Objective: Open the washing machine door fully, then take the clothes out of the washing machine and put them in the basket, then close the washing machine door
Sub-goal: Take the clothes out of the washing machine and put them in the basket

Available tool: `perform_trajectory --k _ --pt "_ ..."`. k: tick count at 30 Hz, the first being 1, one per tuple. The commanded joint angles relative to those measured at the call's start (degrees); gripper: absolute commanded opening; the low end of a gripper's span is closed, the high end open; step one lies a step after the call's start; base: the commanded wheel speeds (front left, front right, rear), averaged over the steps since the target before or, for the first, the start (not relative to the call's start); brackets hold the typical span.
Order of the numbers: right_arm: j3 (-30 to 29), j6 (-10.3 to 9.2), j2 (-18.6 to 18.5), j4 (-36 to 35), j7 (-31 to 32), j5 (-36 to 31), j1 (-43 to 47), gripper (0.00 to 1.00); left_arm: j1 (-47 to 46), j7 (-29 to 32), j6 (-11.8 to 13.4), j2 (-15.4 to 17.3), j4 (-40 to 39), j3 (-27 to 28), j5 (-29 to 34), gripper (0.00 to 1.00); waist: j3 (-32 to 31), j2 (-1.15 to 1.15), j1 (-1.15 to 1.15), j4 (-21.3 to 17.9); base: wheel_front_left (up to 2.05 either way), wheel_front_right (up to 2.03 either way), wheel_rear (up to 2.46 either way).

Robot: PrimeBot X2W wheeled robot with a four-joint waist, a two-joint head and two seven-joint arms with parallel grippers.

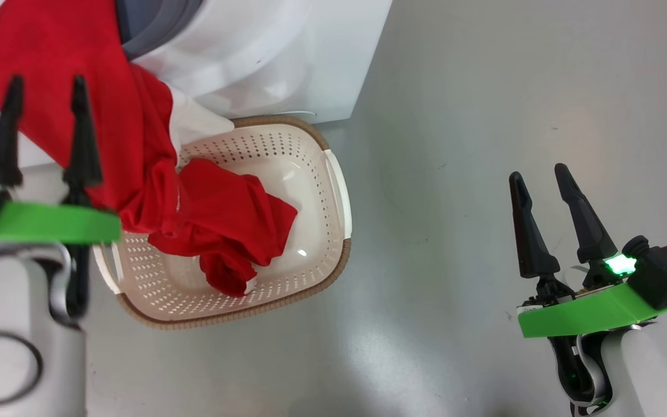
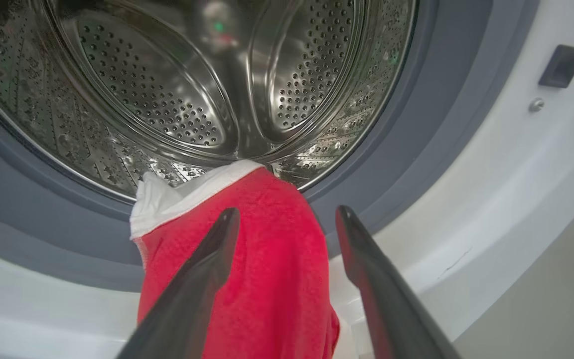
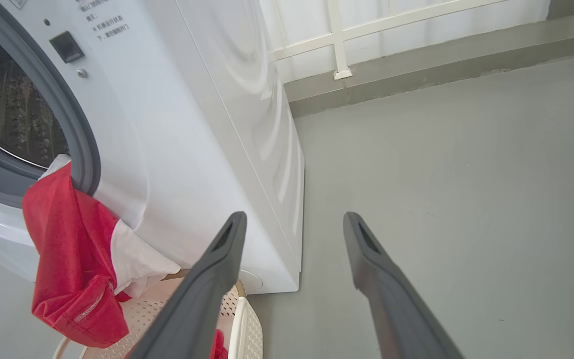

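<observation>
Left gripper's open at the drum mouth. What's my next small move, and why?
Probably ease the left gripper onto the clothes and close. The red fabric hangs over the grey gasket with its lower end already in the basket, so a grip there should let you pull it free.

The left pincer [image 1: 47,81] and the right pincer [image 1: 538,171] both stand with jaws spread wide.
</observation>
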Motion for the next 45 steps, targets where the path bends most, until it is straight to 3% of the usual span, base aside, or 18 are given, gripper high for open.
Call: perform_trajectory --k 1,8,22,33,45 --pt "1.6 0.42 -0.17 -1.31 -0.37 0.55 -0.23 1.0 -2.2 -0.28 -0.31 2.73 0.34 1.18 0.42 1.0 0.42 0.0 0.0 -0.45 0.0 0.0 0.0" --pt "1.8 0.42 -0.17 -1.43 -0.37 1.22 -0.84 1.0 -11.63 -0.28 -0.31 5.73 12.01 -2.39 2.31 1.0 1.45 0.0 0.0 -1.43 0.0 0.0 0.0" --pt "2.25 0.42 -0.17 -1.52 -0.37 2.13 -1.23 1.0 -25.41 -0.28 0.44 7.54 28.43 -7.81 8.05 1.0 2.48 0.0 0.0 -2.65 0.0 0.0 0.0" --pt "2.63 0.42 -0.17 -1.62 -0.37 2.42 -1.26 1.0 -33.77 -0.03 2.39 9.46 42.18 -11.42 11.34 1.0 2.67 0.0 0.0 -3.42 0.0 0.0 0.0" --pt "3.0 0.42 -0.17 -1.92 -0.37 2.92 -1.74 1.0 -39.89 0.01 3.81 11.53 50.74 -12.54 11.33 1.0 3.58 0.0 0.0 -4.55 0.0 0.0 0.0"
